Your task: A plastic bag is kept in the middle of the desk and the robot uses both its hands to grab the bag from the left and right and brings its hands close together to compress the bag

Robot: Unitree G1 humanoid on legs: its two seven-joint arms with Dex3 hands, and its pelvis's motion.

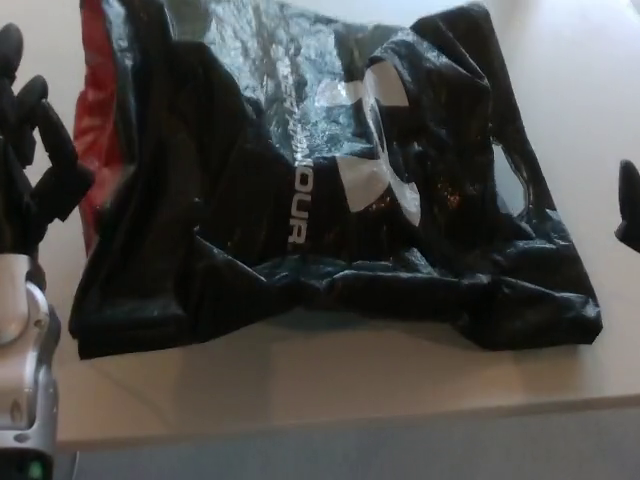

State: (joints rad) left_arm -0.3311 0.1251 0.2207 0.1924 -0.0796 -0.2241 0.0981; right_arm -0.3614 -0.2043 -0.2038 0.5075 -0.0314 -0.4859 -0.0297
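A crumpled black plastic bag point(330, 200) with white lettering and a red inside lies spread wide across the beige desk point(300, 375), reaching the picture's top edge. My left hand point(30, 160) stands just left of the bag's red edge, its black fingers point(50, 125) apart and holding nothing. A fingertip overlaps the bag in view. Of my right hand point(628, 205) only a black sliver shows at the right border, clear of the bag.
The desk's front edge point(330, 425) runs along the bottom, with grey floor below. My silver left forearm point(20, 370) rises at the bottom left corner. Bare desk shows to the right of the bag.
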